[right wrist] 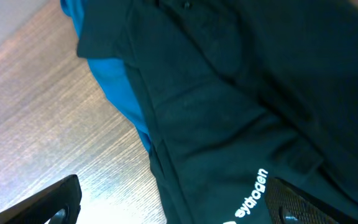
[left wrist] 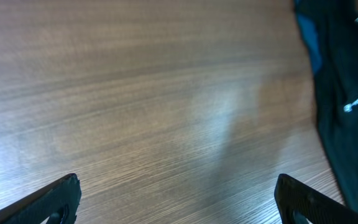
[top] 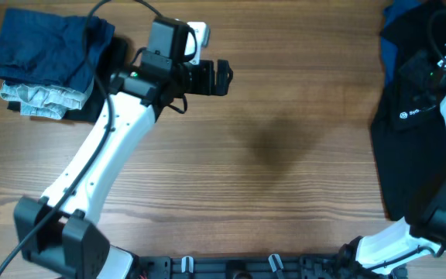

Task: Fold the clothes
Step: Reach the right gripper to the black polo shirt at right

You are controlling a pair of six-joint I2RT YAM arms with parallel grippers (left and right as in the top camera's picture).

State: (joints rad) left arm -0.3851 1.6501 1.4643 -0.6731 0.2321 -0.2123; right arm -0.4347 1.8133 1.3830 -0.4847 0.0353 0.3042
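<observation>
**Both sets of jaws spread wide, nothing held**

From my seat the left gripper (left wrist: 176, 202) stands fully apart. Its wrist camera shows one fingertip at each lower corner, with only bare wooden table (left wrist: 135, 93) between them. It grips nothing and touches nothing that I can make out. The black shirt (left wrist: 347, 143) lies well off to one side of those jaws, at the edge of that view. A strip of the blue garment (left wrist: 308, 43) shows beside it.

The right gripper (right wrist: 173, 208) is spread nearly as wide, and no fabric is pinched between its fingers (right wrist: 51, 202). It hangs right over the black shirt, which fills only the right part of the gap between the jaws. The white logo lettering (right wrist: 253, 196) sits just inside the finger at the lower right of that view. Whether the tips touch the cloth I cannot tell. The blue garment peeks out from under the shirt's edge, toward the other finger but apart from it.

Overhead, the shirt and blue garment lie at the table's right edge. The left gripper is far from them, near a folded pile (top: 45, 58) of navy and grey clothes.
</observation>
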